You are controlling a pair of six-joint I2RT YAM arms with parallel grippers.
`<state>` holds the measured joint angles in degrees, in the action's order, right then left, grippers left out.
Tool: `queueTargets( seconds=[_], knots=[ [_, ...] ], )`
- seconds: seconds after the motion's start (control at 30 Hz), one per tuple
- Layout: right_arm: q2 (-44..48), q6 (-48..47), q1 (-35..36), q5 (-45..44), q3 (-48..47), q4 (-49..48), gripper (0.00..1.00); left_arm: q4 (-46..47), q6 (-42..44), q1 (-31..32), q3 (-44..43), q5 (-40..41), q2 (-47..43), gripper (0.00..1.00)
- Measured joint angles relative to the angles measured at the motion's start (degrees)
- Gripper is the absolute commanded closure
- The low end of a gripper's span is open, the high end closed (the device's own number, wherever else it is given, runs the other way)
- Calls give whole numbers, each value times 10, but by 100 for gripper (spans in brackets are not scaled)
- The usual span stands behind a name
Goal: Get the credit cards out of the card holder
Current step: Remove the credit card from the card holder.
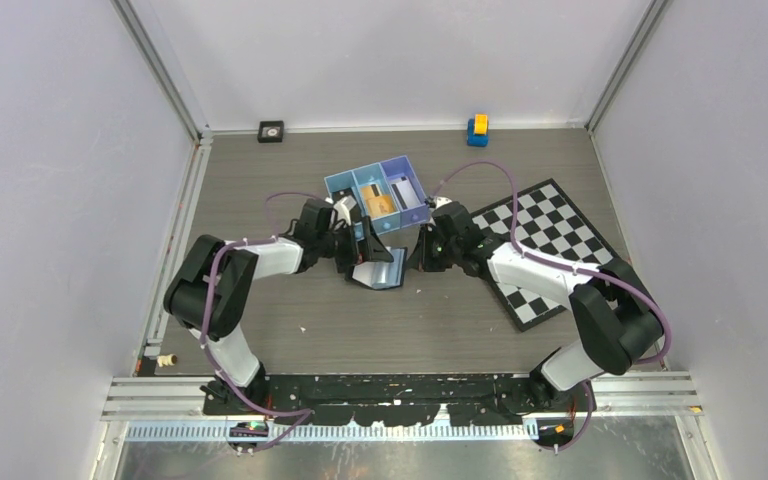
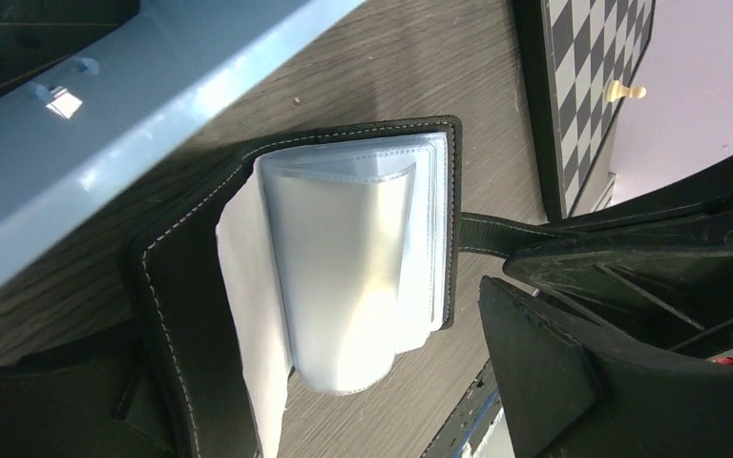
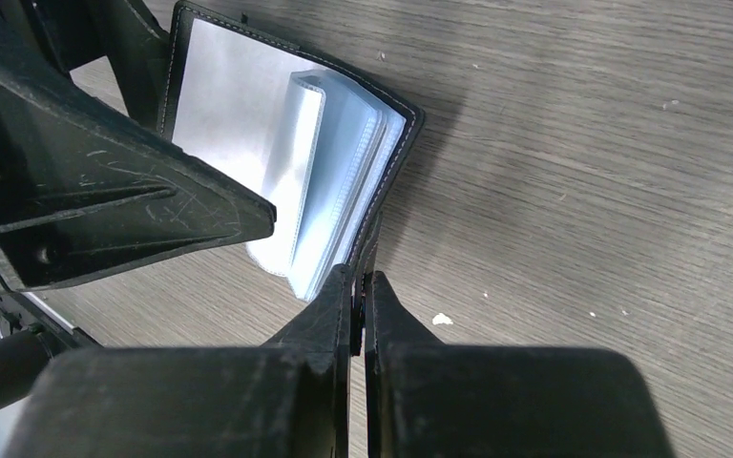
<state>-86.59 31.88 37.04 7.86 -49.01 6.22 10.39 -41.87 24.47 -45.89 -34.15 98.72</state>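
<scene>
The black card holder [image 1: 380, 270] lies open on the table between my two grippers, its clear sleeves [image 2: 344, 267] fanned out; no card shows in them. My right gripper [image 1: 418, 258] is shut on the holder's strap tab [image 2: 492, 234], pinched between its fingertips in the right wrist view [image 3: 359, 281]. My left gripper [image 1: 365, 255] is open wide, its fingers [image 2: 534, 363] on either side of the holder's left cover and sleeves. An orange-gold credit card [image 1: 378, 204] lies in the blue tray's middle compartment, and a white card [image 1: 401, 190] in its right one.
The blue three-compartment tray [image 1: 340, 186] stands just behind the holder; its wall fills the left wrist view's top left [image 2: 153, 114]. A chequered board [image 1: 550, 240] lies to the right, with a small pale pawn [image 2: 623, 92]. A yellow-blue block [image 1: 477, 127] and a black square [image 1: 272, 131] sit by the back wall.
</scene>
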Motion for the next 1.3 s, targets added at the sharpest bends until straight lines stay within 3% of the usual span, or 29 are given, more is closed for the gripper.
queueTargets(
  seconds=[0.2,0.4,0.73,1.17,1.3],
  knots=[
    [0,1,0,7,3,-10,100,-45,12,7,-30,10,10,4],
    [1,2,0,7,5,-17,100,-117,45,27,-67,57,13,12],
    [12,2,0,6,9,-19,100,-172,68,49,-95,108,13,5],
    [12,2,1,6,12,-18,100,-224,94,61,-126,153,26,32],
    [12,2,3,6,12,-17,100,-217,92,58,-120,132,28,54]
  ],
)
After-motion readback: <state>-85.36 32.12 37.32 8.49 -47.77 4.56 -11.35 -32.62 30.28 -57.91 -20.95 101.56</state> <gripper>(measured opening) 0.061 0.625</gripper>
